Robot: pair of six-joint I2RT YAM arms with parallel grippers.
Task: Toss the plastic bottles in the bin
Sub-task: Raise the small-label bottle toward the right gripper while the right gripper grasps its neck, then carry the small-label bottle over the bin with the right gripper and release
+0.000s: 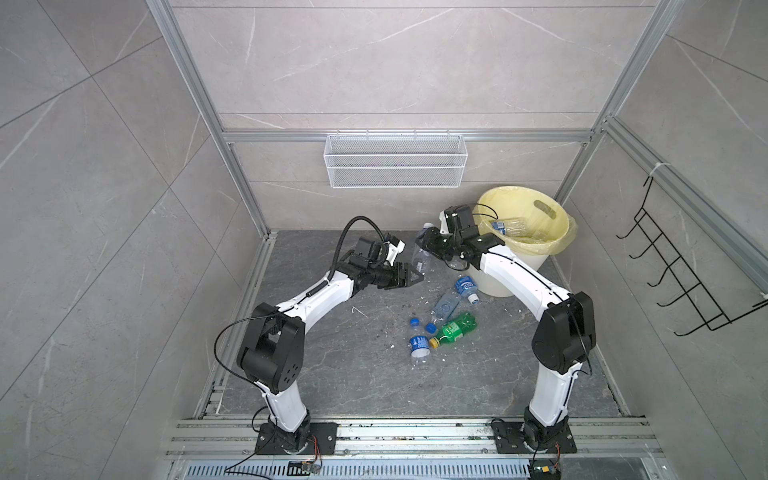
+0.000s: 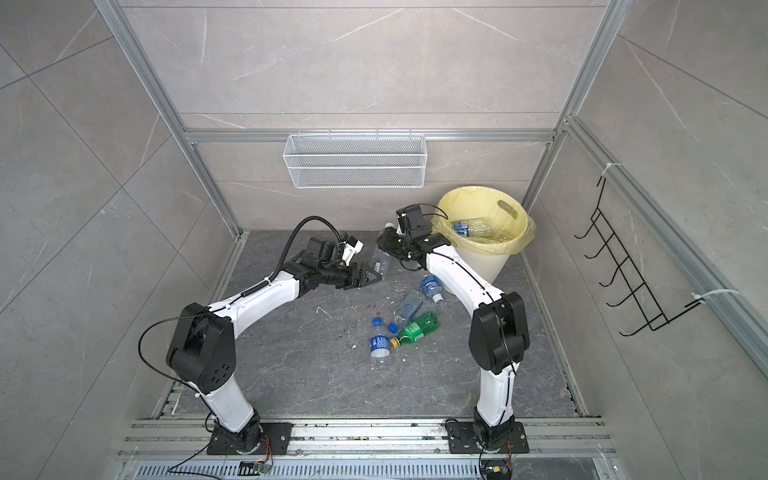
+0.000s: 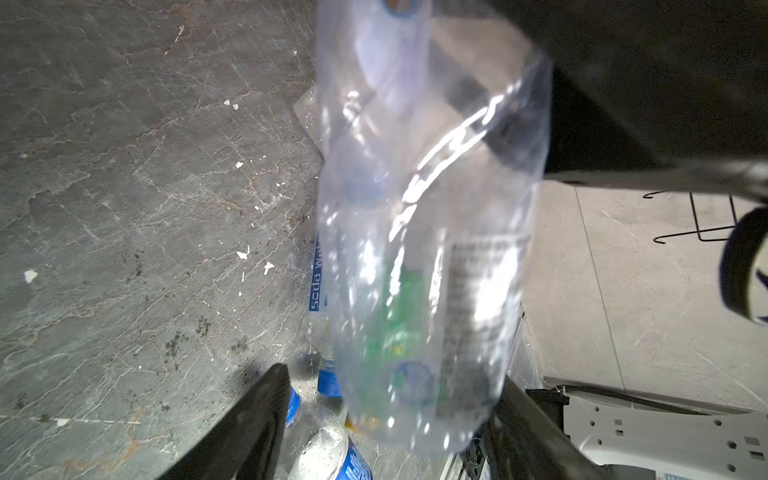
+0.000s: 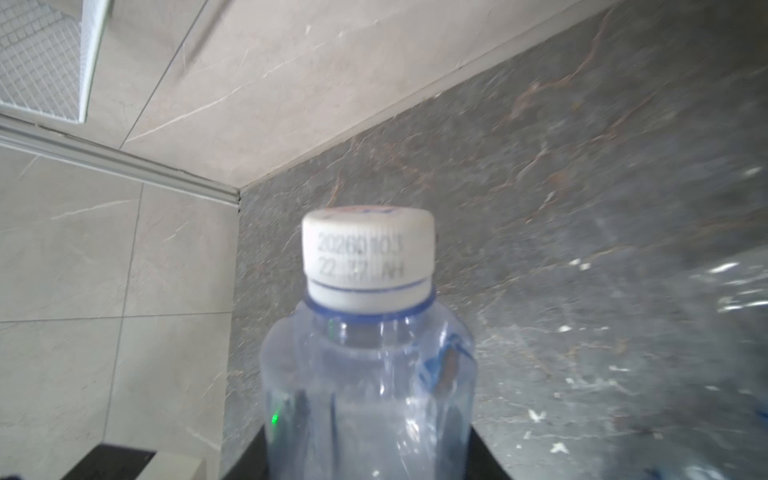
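Clear plastic bottle with a white cap (image 1: 419, 262) hangs above the dark stone floor (image 1: 332, 374) between the two arms, near the round cream ribbed bin with its pale yellow liner (image 1: 527, 266): the right gripper (image 1: 424, 245) pinches its upper body, while the left gripper (image 1: 417, 275) stands spread at its base (no finger plainly touching). A hand-over looks to be in hand, so next the right arm must carry the bottle over the bin's rim and let go.
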